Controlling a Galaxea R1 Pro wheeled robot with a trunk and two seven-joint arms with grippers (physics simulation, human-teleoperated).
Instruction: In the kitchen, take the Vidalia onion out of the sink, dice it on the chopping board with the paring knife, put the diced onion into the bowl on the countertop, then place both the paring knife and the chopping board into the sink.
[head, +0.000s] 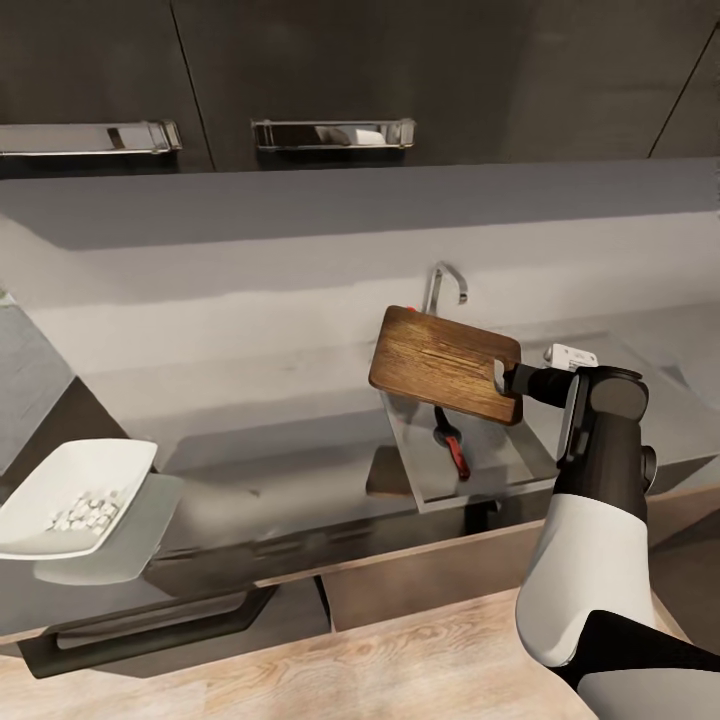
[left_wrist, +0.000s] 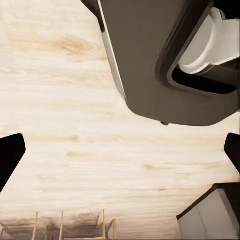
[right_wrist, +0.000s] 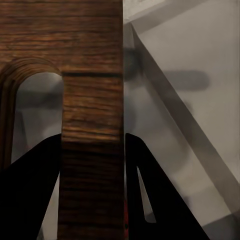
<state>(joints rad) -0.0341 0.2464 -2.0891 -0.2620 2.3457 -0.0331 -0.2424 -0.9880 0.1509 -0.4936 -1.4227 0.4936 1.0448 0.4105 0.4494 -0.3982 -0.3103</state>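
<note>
My right gripper (head: 518, 381) is shut on the handle end of the dark brown chopping board (head: 443, 363), holding it tilted in the air over the sink (head: 512, 458). In the right wrist view the board (right_wrist: 92, 75) sits clamped between both black fingers (right_wrist: 37, 195). The paring knife (head: 452, 447) lies in the basin below the board, red handle toward me. At the left, the white bowl (head: 60, 472) on the grey countertop (head: 250, 400) holds the diced onion (head: 86, 511). My left gripper (left_wrist: 120, 152) hangs open over the wooden floor.
A curved chrome tap (head: 446, 281) rises behind the sink, just beyond the board's far edge. Dark wall cabinets with chrome handles (head: 332, 133) hang above. A dark drawer handle (head: 150, 625) juts out below the counter's front. Light wood floor (left_wrist: 75, 125) lies under the left arm.
</note>
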